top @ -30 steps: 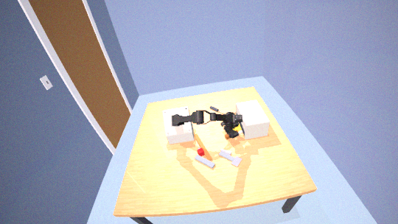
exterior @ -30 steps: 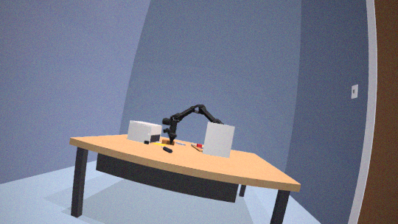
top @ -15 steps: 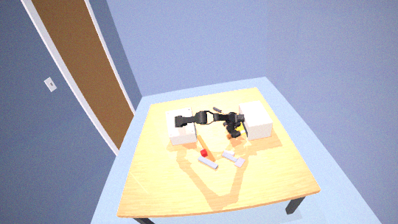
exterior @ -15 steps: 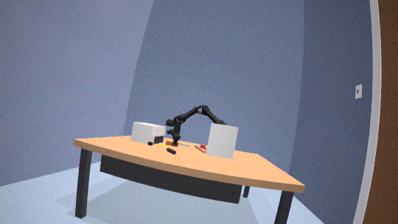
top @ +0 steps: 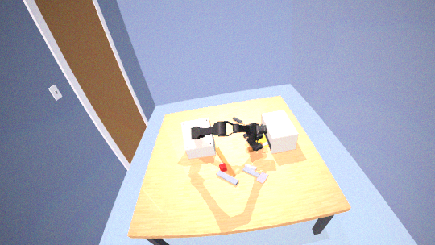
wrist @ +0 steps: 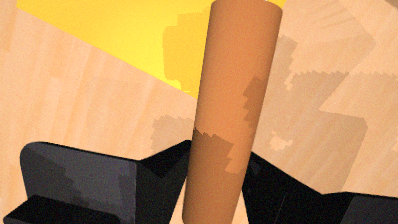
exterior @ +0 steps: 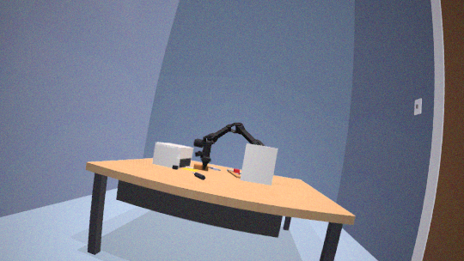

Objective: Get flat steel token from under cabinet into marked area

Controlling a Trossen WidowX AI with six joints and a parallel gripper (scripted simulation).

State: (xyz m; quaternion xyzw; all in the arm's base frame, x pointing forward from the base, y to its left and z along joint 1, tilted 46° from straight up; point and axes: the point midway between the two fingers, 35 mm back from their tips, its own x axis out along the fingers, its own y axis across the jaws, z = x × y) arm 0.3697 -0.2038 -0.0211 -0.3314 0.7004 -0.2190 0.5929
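Note:
The white cabinet (top: 279,130) (exterior: 167,154) stands on the table, with a dark opening low on its front in the exterior view. The yellow marked area (top: 264,140) (exterior: 190,169) (wrist: 100,30) lies in front of it. My gripper (exterior: 205,166) (wrist: 216,151) is low over the table beside the yellow area, shut on a brown cylinder (exterior: 198,166) (wrist: 232,85). In the wrist view the cylinder runs up from between the fingers, its far end over the yellow area. I cannot make out the steel token in any view.
A white box (top: 197,149) (exterior: 259,165) stands by the arm's base. A red block (top: 222,167) (exterior: 236,171), an orange-brown strip (top: 227,164), a grey bar (top: 227,178) and a grey flat-headed tool (top: 251,172) lie nearby. A dark small piece (top: 238,120) (exterior: 199,176) lies on the other side.

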